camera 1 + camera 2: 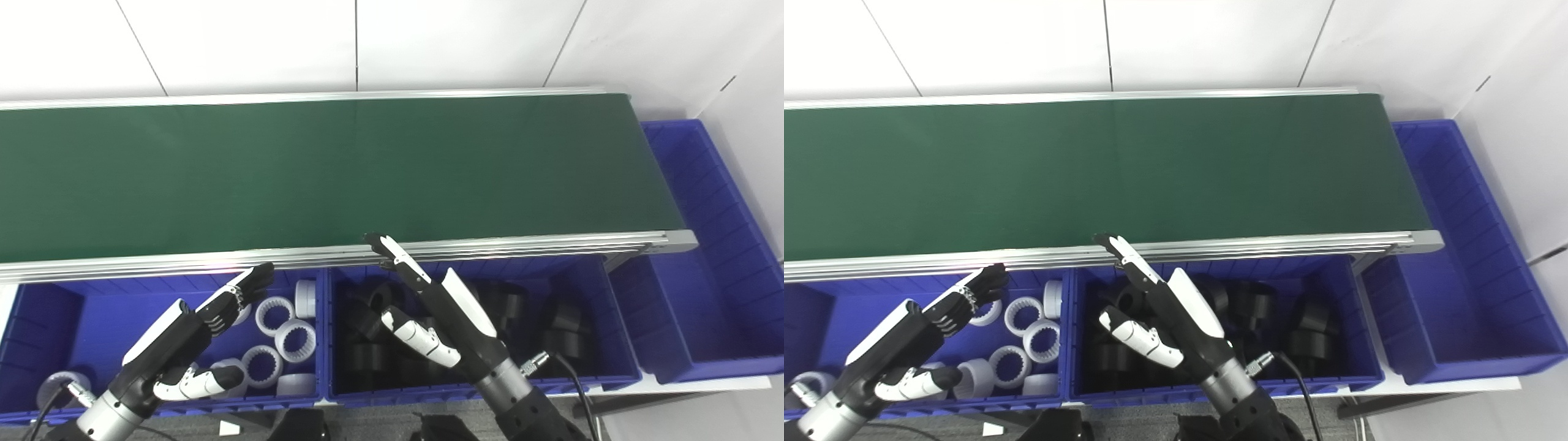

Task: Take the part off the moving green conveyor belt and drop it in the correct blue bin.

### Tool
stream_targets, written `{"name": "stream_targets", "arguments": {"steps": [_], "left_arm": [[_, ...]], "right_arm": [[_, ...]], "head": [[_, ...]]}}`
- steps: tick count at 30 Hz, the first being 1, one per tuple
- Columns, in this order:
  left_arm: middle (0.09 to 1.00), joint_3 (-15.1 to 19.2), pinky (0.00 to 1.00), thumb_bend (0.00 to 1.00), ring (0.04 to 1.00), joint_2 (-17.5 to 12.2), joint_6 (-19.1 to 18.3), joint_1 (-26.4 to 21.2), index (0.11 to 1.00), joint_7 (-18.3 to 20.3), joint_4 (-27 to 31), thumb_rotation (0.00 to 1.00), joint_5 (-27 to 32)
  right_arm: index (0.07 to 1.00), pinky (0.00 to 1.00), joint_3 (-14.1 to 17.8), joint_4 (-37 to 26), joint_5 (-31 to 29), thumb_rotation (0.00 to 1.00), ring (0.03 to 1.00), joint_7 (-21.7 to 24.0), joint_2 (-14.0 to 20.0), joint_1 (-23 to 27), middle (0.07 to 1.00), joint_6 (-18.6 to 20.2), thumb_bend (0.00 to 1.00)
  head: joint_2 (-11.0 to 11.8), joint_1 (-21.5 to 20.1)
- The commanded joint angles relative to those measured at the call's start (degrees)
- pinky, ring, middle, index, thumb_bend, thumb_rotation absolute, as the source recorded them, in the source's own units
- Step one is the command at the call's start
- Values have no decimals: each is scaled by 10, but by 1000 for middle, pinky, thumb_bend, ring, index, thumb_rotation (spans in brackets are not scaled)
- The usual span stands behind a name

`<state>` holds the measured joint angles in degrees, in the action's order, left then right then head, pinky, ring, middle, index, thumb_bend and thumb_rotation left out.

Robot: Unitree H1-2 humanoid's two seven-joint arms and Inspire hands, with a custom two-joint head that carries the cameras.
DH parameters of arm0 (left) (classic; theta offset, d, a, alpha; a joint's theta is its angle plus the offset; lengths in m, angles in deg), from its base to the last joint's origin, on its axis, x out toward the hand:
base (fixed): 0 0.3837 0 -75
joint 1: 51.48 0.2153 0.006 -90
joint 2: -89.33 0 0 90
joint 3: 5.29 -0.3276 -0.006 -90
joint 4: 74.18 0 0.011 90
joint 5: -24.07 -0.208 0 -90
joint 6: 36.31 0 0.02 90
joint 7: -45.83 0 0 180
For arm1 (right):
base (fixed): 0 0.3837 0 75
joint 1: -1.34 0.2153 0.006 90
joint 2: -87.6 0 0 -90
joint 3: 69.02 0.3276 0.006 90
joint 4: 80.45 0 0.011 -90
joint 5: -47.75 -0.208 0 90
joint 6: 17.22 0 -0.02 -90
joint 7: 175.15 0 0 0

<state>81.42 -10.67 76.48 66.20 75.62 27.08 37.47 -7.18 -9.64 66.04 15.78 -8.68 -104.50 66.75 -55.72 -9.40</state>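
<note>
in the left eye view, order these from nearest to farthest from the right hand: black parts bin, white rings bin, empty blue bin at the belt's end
1. black parts bin: directly under the right hand, which hovers open above it.
2. white rings bin: next bin to the left, beneath the left hand.
3. empty blue bin: far right, past the end of the conveyor belt.

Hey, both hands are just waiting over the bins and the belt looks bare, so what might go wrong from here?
1. The conveyor belt shows no part, so a grab now would likely close on nothing.
2. The right hand has fingertips at the belt's aluminium rail; reaching forward could clip it.
3. White rings sit in the left bin and black parts in the middle bin, side by side; a hasty drop could mix them.
</note>
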Motion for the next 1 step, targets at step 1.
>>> {"name": "stream_targets", "arguments": {"steps": [1], "left_arm": [[987, 2, 968, 484, 988, -6, 6, 3, 963, -5, 20, 623, 11]], "right_arm": [[964, 895, 1, -12, -6, 999, 960, 7, 0, 0, 988, -14, 456]], "head": [[0, 2]]}}
